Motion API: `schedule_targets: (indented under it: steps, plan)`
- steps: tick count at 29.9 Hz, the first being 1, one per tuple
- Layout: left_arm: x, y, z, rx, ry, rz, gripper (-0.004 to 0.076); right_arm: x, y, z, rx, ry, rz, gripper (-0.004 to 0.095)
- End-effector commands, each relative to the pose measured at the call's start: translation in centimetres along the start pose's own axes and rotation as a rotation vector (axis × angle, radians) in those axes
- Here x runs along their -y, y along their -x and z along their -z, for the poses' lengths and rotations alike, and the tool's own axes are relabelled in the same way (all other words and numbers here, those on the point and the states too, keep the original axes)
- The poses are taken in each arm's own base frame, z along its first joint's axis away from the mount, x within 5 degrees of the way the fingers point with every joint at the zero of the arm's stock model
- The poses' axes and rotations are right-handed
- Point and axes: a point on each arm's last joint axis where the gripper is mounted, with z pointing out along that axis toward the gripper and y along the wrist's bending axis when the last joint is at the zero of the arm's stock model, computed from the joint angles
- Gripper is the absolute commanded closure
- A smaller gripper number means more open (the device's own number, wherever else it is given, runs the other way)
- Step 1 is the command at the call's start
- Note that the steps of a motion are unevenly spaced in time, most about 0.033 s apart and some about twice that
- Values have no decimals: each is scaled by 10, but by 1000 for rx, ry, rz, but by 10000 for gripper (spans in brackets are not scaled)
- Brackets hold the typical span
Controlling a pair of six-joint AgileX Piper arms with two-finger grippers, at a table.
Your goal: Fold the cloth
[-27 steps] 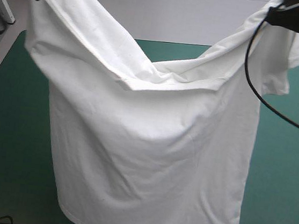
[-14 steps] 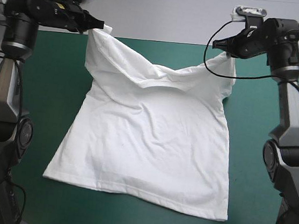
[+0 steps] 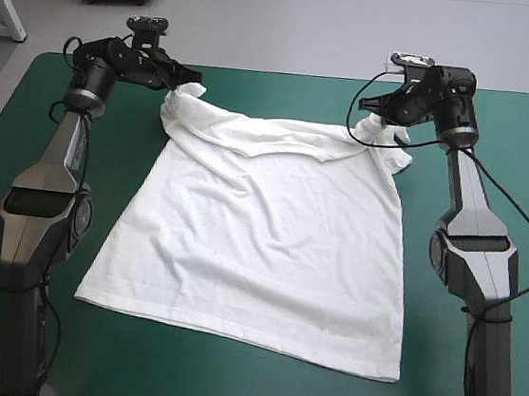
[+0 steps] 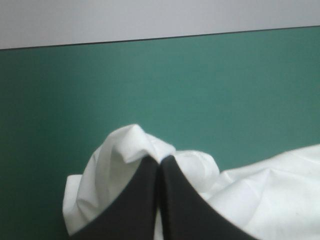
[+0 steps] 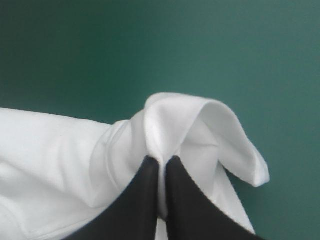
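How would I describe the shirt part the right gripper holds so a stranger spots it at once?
On the teal-green table, the white T-shirt lies spread flat. At its far right corner the right gripper is shut on a bunched, raised fold; the matching fold at far left belongs to the left gripper.

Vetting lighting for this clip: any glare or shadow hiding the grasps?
High view: even light, no glare on the cover; only a thin soft shadow edging the T-shirt. Left wrist view: cloth bright, creases readable at the shut left fingers. Right wrist view: cover dims farther off; the fold at the right fingers shaded, visible.
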Motion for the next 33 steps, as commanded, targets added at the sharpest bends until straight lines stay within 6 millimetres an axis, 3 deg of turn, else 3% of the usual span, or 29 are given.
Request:
schedule_targets:
  steps: [1,6,10,12,14,17,19,25,30,33]
  plan:
    - [7,30,28,199,13,-2,746,7,22,45,147,-4,-13,921]
    - [3,22,13,164,11,7,745,18,22,47,151,-17,-33,903]
    - [3,18,9,139,0,-9,689,20,20,47,129,-19,-26,718]
    - [3,18,9,139,0,-9,595,20,20,47,128,-19,-24,586]
    - [3,17,9,130,-8,-4,452,19,19,47,111,-15,-28,470]
    - [5,16,10,109,-21,-1,238,19,17,47,96,-13,-29,432]
    - [7,18,15,97,-30,-8,164,17,19,54,108,0,-32,440]
    - [16,33,45,101,-24,-63,225,10,26,82,160,12,-21,468]
    - [17,28,65,-61,24,-149,329,6,31,106,203,15,7,469]
    - [18,23,75,-152,41,-170,346,1,33,120,228,24,12,473]
